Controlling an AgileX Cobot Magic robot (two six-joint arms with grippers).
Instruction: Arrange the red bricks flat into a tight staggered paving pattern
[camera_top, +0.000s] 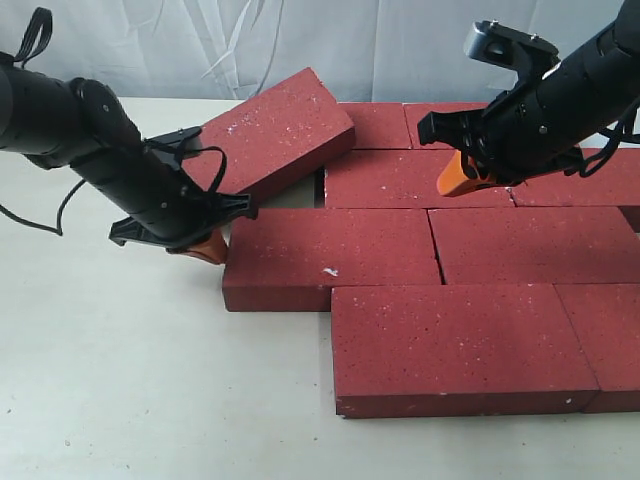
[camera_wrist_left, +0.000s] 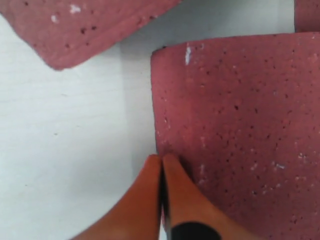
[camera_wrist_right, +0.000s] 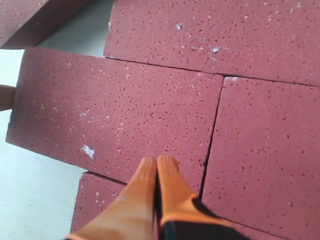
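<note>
Several dark-red bricks lie flat in staggered rows, among them the front brick (camera_top: 450, 345). One brick (camera_top: 275, 125) lies askew at the back left, its corner resting against the laid rows. My left gripper (camera_top: 210, 250) is shut and empty, its orange fingertips (camera_wrist_left: 161, 159) pressed against the left end of the middle-row brick (camera_top: 330, 255) (camera_wrist_left: 235, 130). The askew brick (camera_wrist_left: 75, 25) is apart from it, beyond a strip of table. My right gripper (camera_top: 455, 182) is shut and empty, held over the laid bricks. In its wrist view the right gripper (camera_wrist_right: 157, 162) points at the white-flecked brick (camera_wrist_right: 115, 110).
The cream table (camera_top: 120, 380) stretches bare to the left and front of the bricks. A white curtain (camera_top: 200, 40) hangs behind. A narrow gap (camera_top: 318, 190) shows between the askew brick and the second row. The left gripper's orange tip (camera_wrist_right: 6, 97) shows at the brick's end.
</note>
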